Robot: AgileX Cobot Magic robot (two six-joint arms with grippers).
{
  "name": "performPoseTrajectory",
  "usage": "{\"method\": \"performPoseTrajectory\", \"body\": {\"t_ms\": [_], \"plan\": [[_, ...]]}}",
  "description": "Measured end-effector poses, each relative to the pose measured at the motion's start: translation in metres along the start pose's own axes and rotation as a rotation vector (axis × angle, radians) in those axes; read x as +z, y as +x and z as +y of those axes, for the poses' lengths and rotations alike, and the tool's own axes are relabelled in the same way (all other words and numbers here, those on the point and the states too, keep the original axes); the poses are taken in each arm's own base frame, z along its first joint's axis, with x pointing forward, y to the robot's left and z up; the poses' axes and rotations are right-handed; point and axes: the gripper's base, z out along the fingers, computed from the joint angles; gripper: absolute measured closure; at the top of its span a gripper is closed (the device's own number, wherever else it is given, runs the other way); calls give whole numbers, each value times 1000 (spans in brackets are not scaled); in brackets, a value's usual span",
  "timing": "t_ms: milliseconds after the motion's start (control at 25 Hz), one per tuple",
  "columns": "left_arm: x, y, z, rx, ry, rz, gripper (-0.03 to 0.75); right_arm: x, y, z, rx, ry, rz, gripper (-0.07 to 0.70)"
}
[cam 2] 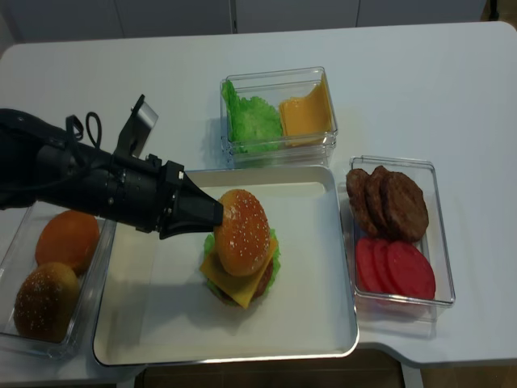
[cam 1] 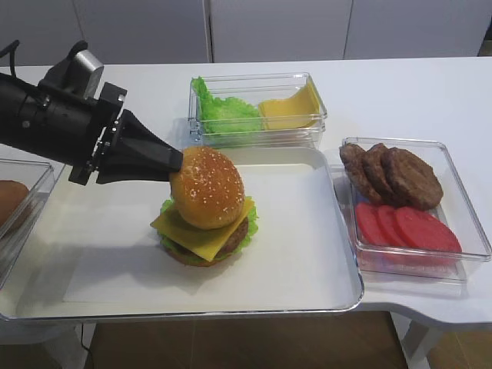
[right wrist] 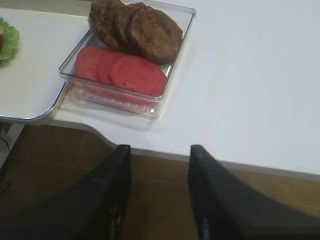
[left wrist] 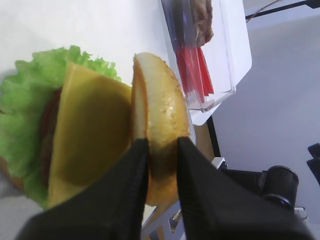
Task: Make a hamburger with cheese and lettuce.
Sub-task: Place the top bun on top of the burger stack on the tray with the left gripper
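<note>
Left gripper (left wrist: pixel 162 150) pinches sesame bun (cam 1: pixel 207 187) at its left edge, tilted over cheese (cam 1: pixel 201 235), leaning right. Right gripper (right wrist: pixel 159 150) empty, parked off right, partly open per record.

Left gripper (left wrist: pixel 161 150) jaws clamped, right gripper (right wrist: pixel 159 150) partly open

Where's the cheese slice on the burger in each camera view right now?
Exterior high: cheese, centre, under the sesame bun.
Realsense high: centre, below that bun.
Left wrist: left of centre.
Right wrist: not in view.
Shared landmark: tomato slices, right side.
</note>
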Motion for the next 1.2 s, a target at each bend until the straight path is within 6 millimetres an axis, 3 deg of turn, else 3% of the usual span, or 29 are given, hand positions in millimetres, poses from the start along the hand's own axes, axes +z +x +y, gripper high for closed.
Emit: {"method": "performPoseTrajectory", "body": {"t_ms": [1200], "plan": [[0,6,6,15,-69,64,511,0,0,0,2,0,0,342]]}}
